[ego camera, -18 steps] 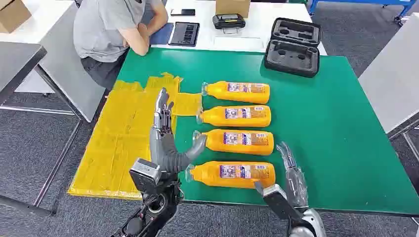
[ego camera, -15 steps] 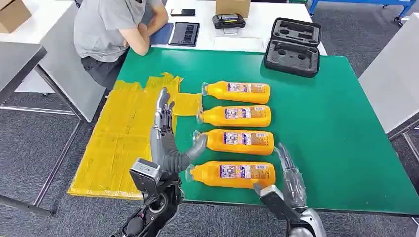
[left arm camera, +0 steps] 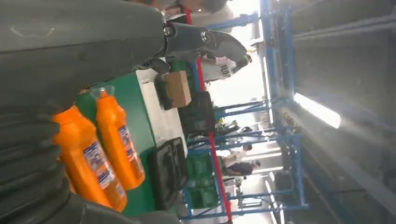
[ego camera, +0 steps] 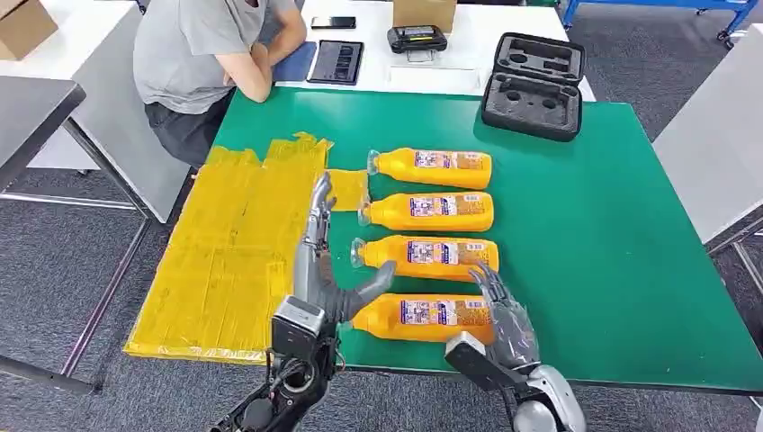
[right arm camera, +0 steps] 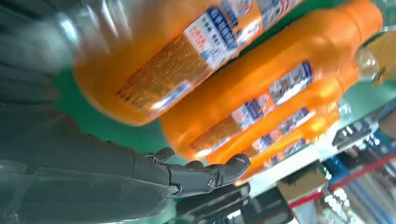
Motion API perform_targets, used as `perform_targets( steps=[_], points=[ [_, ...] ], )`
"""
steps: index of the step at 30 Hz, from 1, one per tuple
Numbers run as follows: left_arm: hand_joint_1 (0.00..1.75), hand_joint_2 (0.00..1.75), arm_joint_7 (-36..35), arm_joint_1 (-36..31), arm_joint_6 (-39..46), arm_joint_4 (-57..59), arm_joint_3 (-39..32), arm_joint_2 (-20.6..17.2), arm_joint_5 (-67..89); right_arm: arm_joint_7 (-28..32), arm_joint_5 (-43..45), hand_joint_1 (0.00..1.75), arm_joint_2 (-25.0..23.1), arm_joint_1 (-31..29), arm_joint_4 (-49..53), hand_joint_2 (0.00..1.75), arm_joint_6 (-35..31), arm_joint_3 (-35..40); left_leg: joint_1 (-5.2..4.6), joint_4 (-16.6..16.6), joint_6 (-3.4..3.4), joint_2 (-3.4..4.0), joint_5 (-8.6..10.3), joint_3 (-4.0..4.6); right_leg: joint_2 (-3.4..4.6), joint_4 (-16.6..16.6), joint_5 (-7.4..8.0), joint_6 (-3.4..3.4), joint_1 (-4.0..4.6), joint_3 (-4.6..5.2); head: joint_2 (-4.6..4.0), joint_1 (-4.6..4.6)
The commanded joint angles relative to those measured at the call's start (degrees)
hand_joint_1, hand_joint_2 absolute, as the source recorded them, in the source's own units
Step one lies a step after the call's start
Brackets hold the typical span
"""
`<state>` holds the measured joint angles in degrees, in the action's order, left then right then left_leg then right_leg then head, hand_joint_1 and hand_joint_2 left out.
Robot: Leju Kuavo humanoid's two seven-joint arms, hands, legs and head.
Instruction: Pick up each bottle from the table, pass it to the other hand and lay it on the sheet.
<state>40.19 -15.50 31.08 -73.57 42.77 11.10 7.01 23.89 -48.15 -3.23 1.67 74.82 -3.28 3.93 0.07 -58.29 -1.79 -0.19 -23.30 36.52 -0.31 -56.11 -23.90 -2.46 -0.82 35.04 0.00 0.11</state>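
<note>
Blue, white and orange labels are carried by the four orange bottles (ego camera: 423, 317), but no wording on them can be made out.

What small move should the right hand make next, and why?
Probably close the right hand around the base end of the nearest bottle. Its fingers are spread over that end but not yet wrapped around it, and the bottle lies flat on the green table.
</note>
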Motion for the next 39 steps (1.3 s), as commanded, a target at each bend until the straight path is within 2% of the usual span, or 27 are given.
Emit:
perform_targets(
  steps=[1, 4, 6, 8, 12, 13, 14, 16, 18, 21, 23, 26, 28, 30, 39],
  points=[
    [0.0, 1.75, -0.2, -2.7, -0.2, 5.7, 3.6, -2.2, 0.2, 0.1, -0.6, 0.0, 1.7, -3.6, -8.9, 1.75, 0.6, 2.3, 0.02, 0.1, 0.07, 0.08, -0.1, -0.33, 0.09, 0.1, -0.07, 0.08, 0.03, -0.31, 0.0, -0.02],
    [0.0, 1.75, -0.2, -2.7, 0.1, 5.6, 3.4, -2.2, -0.1, 0.2, -0.7, 0.0, 1.9, -3.5, -8.8, 1.75, 0.6, 2.4, 0.04, 0.1, 0.11, 0.11, -0.19, -0.53, 0.12, 0.1, -0.14, 0.12, 0.04, -0.52, 0.0, -0.02],
    [0.0, 1.75, -0.2, -3.2, -0.5, 6.0, 3.2, -1.9, -0.4, 0.1, -0.7, 0.0, 2.3, -4.6, -9.9, 1.75, 0.8, 2.4, 0.01, 0.1, 0.06, 0.04, -0.07, -0.21, 0.05, 0.1, -0.04, 0.06, 0.02, -0.2, 0.0, 0.0],
    [0.0, 1.75, -0.2, -3.6, -1.3, 6.7, 3.1, -1.5, -0.4, -0.3, -0.6, 0.0, 2.6, -5.4, -11.6, 1.75, 1.1, 2.3, 0.03, 0.1, 0.12, 0.09, -0.17, -0.49, 0.1, 0.1, -0.11, 0.12, 0.04, -0.46, 0.0, -0.02],
    [0.0, 1.75, -0.2, -3.7, -1.8, 6.7, 3.4, -1.1, -0.4, -0.5, -2.0, 0.0, 2.6, -5.4, -13.3, 1.75, 1.4, 3.9, 0.04, 0.1, 0.07, 0.03, -0.07, -0.24, 0.05, 0.1, -0.03, 0.06, 0.04, -0.24, 0.0, 0.0],
    [0.0, 1.75, -0.2, -3.6, -1.8, 6.6, 3.5, -1.1, -0.4, -0.6, -2.2, 0.0, 2.3, -5.6, -13.4, 1.75, 1.3, 4.3, 0.06, 0.1, 0.13, 0.08, -0.19, -0.6, 0.1, 0.2, -0.13, 0.14, 0.07, -0.59, 0.0, 0.0],
    [0.0, 1.75, -0.2, -3.6, -1.8, 6.5, 3.6, -1.0, -0.4, -0.9, -2.8, 0.0, 2.0, -6.0, -13.4, 1.75, 1.2, 4.7, 0.03, 0.1, 0.07, 0.06, -0.08, -0.26, 0.08, 0.1, -0.03, 0.07, 0.04, -0.24, 0.0, 0.0],
    [0.0, 1.75, -0.2, -3.6, -1.7, 6.5, 3.8, -1.0, -0.3, -1.5, -3.4, 0.0, 1.9, -6.3, -13.3, 1.75, 1.2, 5.3, 0.03, 0.0, 0.07, 0.06, -0.08, -0.23, 0.08, 0.1, -0.04, 0.07, 0.04, -0.21, 0.0, 0.0],
    [0.0, 1.75, -0.2, -3.4, -1.4, 6.4, 3.7, -1.0, -0.2, -1.8, -3.8, 0.0, 2.2, -6.1, -13.3, 1.75, 1.3, 5.7, 0.04, 0.1, 0.12, 0.12, -0.17, -0.5, 0.14, 0.1, -0.11, 0.13, 0.05, -0.46, 0.0, -0.02],
    [0.0, 1.75, -0.2, -2.8, -0.9, 6.1, 3.5, -1.5, 0.0, -1.8, -4.0, 0.0, 2.9, -5.9, -13.8, 1.75, 1.5, 6.1, 0.03, 0.1, 0.07, 0.03, -0.09, -0.29, 0.04, 0.1, -0.06, 0.07, 0.04, -0.28, 0.0, -0.02],
    [0.0, 1.75, -0.2, -2.4, -0.3, 5.5, 3.5, -2.0, 0.1, -1.7, -4.3, 0.0, 3.4, -7.0, -15.4, 1.75, 1.3, 6.6, 0.05, 0.1, 0.11, 0.07, -0.17, -0.55, 0.09, 0.1, -0.12, 0.12, 0.06, -0.51, 0.0, -0.02],
    [0.0, 1.75, -0.2, -2.4, 0.0, 5.2, 3.4, -2.3, 0.1, -1.7, -4.3, 0.0, 3.6, -7.8, -16.3, 1.75, 1.3, 6.7, 0.03, 0.1, 0.06, 0.08, -0.07, -0.27, 0.1, 0.1, -0.01, 0.06, 0.04, -0.23, 0.0, 0.0],
    [0.0, 1.75, -0.2, -2.6, 0.0, 5.2, 3.5, -2.4, 0.0, -1.9, -4.4, 0.0, 3.8, -8.2, -16.7, 1.75, 1.4, 6.8, 0.04, 0.1, 0.11, 0.13, -0.17, -0.54, 0.16, 0.1, -0.09, 0.12, 0.05, -0.49, 0.0, 0.0],
    [0.0, 1.75, -0.2, -2.8, -0.1, 5.3, 3.4, -2.3, 0.0, -2.0, -4.4, 0.0, 3.7, -8.2, -16.7, 1.75, 1.4, 6.7, 0.02, 0.1, 0.07, 0.04, -0.06, -0.24, 0.06, 0.1, -0.02, 0.06, 0.03, -0.22, 0.0, 0.0],
    [0.0, 1.75, -0.2, -3.4, -0.8, 6.2, 3.4, -1.8, 0.1, -2.9, -4.0, 0.0, 4.3, -7.2, -16.4, 1.75, 2.8, 6.2, 0.04, 0.1, 0.09, 0.0, -0.12, -0.43, 0.02, 0.1, -0.1, 0.1, 0.05, -0.41, 0.0, 0.0]
  ],
)
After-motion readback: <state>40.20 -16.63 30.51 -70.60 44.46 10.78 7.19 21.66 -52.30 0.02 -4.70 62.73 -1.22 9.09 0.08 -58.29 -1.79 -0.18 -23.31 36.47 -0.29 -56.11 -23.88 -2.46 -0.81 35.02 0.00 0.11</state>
